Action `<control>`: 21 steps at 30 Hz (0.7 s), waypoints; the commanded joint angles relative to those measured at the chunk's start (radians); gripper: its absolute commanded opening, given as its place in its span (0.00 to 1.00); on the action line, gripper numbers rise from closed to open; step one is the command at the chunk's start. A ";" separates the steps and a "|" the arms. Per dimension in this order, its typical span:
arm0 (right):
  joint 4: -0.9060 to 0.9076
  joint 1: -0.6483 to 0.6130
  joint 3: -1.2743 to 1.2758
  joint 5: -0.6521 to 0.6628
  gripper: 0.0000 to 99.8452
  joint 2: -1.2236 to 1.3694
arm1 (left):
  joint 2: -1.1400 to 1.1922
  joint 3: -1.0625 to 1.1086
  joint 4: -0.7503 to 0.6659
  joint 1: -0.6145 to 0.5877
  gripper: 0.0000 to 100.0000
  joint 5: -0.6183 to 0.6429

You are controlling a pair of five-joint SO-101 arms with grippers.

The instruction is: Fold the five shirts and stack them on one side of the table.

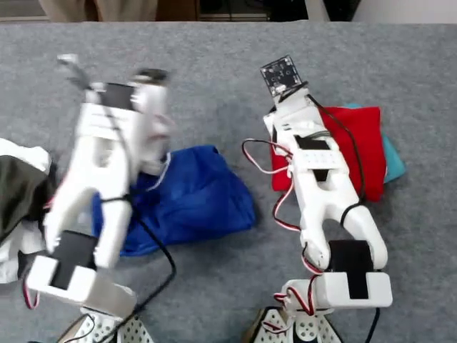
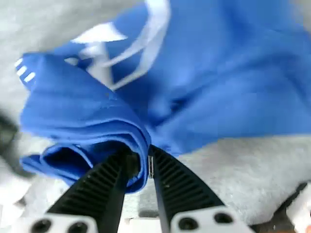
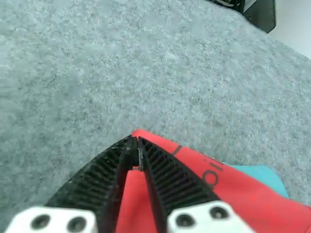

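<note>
we're mid-fold, we judge: our left tool is clamped on a doubled edge of the crumpled blue fabric shirt at lower centre-left, right tool closed over the folded red shirt; next, draw that edge across flat.

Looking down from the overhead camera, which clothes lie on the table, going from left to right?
A pile of white and dark clothes → blue shirt → red shirt → teal shirt, poking out from under the red one.
</note>
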 commanded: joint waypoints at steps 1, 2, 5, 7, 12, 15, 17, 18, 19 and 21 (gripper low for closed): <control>-0.025 0.018 -0.002 -0.011 0.00 -0.015 | -0.038 -0.068 0.011 0.183 0.02 0.012; -0.025 0.018 -0.002 -0.011 0.00 -0.015 | -0.028 -0.081 0.009 0.213 0.02 0.012; -0.025 0.018 -0.002 -0.011 0.00 -0.015 | 0.047 -0.138 0.009 0.256 0.02 0.014; -0.025 0.018 -0.002 -0.011 0.00 -0.015 | 0.119 -0.181 0.011 0.256 0.02 0.014; -0.025 0.018 -0.002 -0.011 0.00 -0.015 | 0.262 -0.272 0.011 0.259 0.02 0.069; -0.025 0.018 -0.002 -0.011 0.00 -0.015 | 0.311 -0.331 0.011 0.265 0.02 0.098; -0.025 0.018 -0.002 -0.011 0.00 -0.015 | 0.328 -0.368 0.011 0.265 0.02 0.107; -0.025 0.018 -0.002 -0.011 0.00 -0.015 | 0.329 -0.382 0.011 0.265 0.02 0.112; -0.025 0.018 -0.002 -0.011 0.00 -0.015 | 0.331 -0.394 0.011 0.265 0.02 0.112; -0.025 0.019 -0.002 -0.011 0.00 -0.015 | 0.331 -0.408 0.012 0.265 0.02 0.112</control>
